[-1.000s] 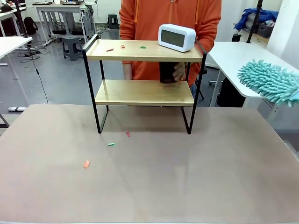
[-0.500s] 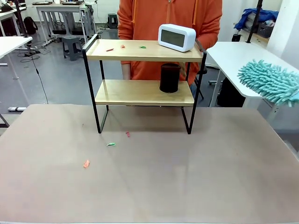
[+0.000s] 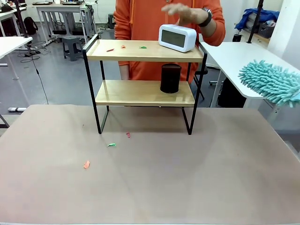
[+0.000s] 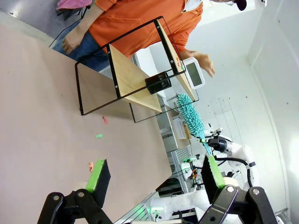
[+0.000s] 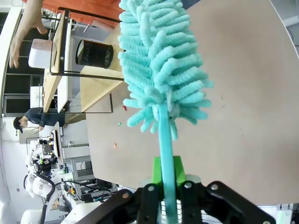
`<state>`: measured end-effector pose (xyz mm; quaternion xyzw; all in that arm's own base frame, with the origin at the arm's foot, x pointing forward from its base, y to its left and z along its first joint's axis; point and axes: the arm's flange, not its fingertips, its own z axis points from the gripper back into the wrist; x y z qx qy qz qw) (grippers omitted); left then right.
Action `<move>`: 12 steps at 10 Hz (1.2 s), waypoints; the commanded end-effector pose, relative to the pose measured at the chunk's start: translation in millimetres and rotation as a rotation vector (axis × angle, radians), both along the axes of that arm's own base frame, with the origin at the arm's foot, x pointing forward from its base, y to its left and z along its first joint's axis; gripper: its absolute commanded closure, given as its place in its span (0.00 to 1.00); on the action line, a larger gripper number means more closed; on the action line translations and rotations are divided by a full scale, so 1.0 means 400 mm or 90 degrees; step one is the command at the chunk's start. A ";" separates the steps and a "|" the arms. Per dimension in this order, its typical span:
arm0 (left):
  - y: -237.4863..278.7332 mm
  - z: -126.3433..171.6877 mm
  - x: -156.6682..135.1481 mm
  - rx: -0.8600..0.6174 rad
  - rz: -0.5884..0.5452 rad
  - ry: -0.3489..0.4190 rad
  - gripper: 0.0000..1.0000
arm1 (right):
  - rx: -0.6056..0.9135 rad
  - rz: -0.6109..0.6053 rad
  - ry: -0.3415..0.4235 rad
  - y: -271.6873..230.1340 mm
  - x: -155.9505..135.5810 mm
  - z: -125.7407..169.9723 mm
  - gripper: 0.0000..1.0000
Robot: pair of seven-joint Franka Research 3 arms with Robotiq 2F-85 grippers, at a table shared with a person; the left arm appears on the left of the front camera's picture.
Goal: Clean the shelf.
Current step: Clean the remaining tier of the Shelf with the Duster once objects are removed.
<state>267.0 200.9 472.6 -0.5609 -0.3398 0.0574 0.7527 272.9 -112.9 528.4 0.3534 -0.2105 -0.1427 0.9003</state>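
The shelf (image 3: 140, 93) stands at the table's far side, a light two-board rack in a black frame. Its top board carries a white clock (image 3: 177, 37) and small red and green scraps (image 3: 123, 47). A black cup (image 3: 170, 78) stands on the lower board. The person's hand (image 3: 185, 13) hovers above the clock. My right gripper (image 5: 167, 179) is shut on the handle of a teal duster (image 5: 159, 65), whose head shows at the right edge (image 3: 272, 82). My left gripper (image 4: 154, 175) is open and holds nothing, well short of the shelf (image 4: 135, 74).
Loose scraps lie on the brown table in front of the shelf: green (image 3: 111, 145), red (image 3: 128, 135) and orange (image 3: 86, 164). A white side table (image 3: 234, 56) stands at the right. The person in orange stands right behind the shelf.
The person's hand let go of the black cup on the lower board, then rose to above the clock. The duster has not moved.
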 end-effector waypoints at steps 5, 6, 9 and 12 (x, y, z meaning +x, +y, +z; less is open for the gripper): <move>-0.005 0.001 0.000 -0.004 0.001 -0.021 0.00 | 0.000 0.000 0.000 0.000 0.000 0.000 0.88; -0.005 0.001 0.000 -0.004 0.001 -0.021 0.00 | -0.020 -0.025 -0.005 0.012 0.019 0.031 0.88; -0.005 0.001 0.000 -0.004 0.001 -0.021 0.00 | -0.129 0.038 -0.193 0.169 0.087 0.278 0.88; -0.005 0.001 0.000 -0.004 0.001 -0.021 0.00 | -0.219 0.282 -0.223 0.423 0.173 0.377 0.88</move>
